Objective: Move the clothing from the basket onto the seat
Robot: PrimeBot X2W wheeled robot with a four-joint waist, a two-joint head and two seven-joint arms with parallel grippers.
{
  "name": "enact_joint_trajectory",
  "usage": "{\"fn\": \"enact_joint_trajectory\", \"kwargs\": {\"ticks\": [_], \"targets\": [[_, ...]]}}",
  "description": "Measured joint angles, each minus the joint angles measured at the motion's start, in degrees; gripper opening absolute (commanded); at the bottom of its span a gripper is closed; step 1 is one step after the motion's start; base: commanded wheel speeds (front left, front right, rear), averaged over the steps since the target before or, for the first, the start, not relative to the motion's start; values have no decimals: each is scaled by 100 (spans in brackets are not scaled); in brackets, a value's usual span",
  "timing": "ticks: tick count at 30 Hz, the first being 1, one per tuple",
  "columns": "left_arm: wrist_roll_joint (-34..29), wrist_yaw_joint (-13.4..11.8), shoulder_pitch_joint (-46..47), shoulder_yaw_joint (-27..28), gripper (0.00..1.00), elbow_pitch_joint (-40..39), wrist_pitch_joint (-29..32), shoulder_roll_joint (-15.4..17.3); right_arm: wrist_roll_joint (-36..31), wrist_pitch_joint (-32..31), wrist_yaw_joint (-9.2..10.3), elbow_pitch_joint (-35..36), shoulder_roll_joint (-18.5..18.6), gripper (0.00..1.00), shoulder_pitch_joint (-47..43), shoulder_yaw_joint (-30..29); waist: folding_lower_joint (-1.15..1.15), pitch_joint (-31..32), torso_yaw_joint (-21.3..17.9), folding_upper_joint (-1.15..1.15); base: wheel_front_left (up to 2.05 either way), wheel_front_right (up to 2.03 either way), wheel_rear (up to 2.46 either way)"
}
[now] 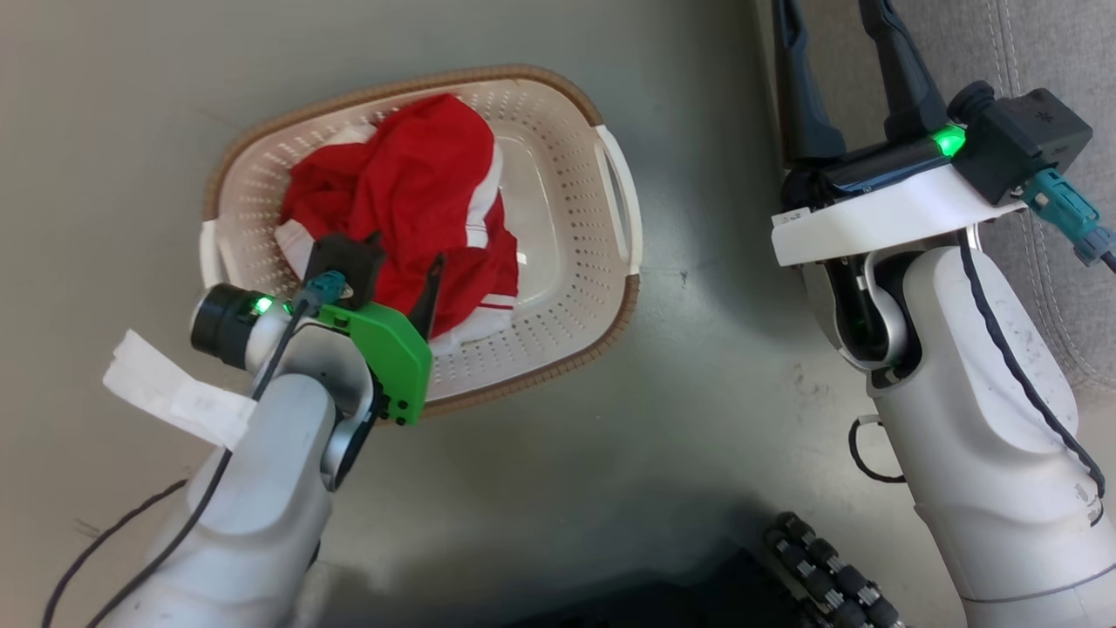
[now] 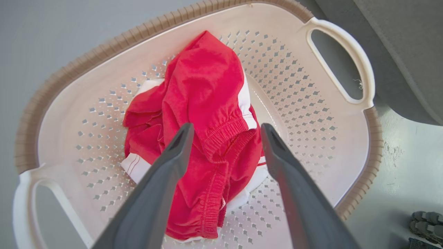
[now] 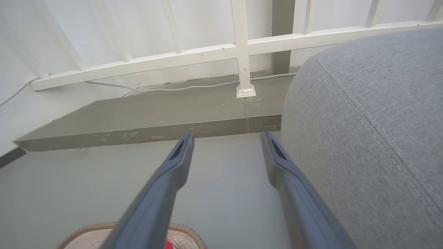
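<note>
i'm looking at a smooth grey-green floor (image 1: 697, 419), scuffed in spots, under soft light with faint shadows. in the right wrist view it meets a low raised step (image 3: 155, 117) with a worn edge. a white post (image 3: 243, 69) stands on the step and carries a white rail (image 3: 138, 63) before a white wall (image 3: 69, 34). a thin white cable (image 3: 193, 87) lies along the base. the grey seat (image 3: 373, 121) stands beside the step.

We find the basket (image 1: 575, 218) on the floor (image 1: 697, 392), left of the seat (image 3: 373, 121) and apart from it. The clothing (image 1: 410, 183) lies in the basket, heaped toward its left side. The left gripper (image 2: 226, 128) hangs over the heap. The right gripper (image 3: 226, 135) stands between basket and seat, just beside the seat's edge. Behind the floor we note a ledge (image 3: 155, 114) bearing a rail (image 3: 242, 48).
</note>
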State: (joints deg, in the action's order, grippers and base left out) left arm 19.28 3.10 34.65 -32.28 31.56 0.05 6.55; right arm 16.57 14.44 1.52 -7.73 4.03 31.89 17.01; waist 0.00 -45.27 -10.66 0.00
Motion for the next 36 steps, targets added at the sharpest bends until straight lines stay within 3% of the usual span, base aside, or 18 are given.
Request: {"fn": "enact_joint_trajectory", "kwargs": {"ticks": [19,31,32,33,34,36], "targets": [[-225,98,631,-77,100,1237,151,181,107,15,-49,52,-69,100,52,131,0,-578,-633,0,0,0,0],[-196,-23,948,99,100,1891,191,121,144,15,-49,86,-77,100,52,158,0,-650,-724,0,0,0,0],[-196,-47,975,109,33,1950,190,103,171,16,-49,92,-78,100,52,165,0,-650,-725,0,0,0,0],[-196,-69,998,112,7,1990,181,89,175,16,-49,94,-78,100,52,170,0,-648,-726,0,0,0,0],[-196,-70,1014,114,0,2014,159,70,183,15,-49,97,-78,100,52,178,0,-646,-726,0,0,0,0],[-196,-86,1046,112,0,2080,137,9,231,16,-49,107,-79,100,52,199,0,-640,-726,0,0,0,0]]}}
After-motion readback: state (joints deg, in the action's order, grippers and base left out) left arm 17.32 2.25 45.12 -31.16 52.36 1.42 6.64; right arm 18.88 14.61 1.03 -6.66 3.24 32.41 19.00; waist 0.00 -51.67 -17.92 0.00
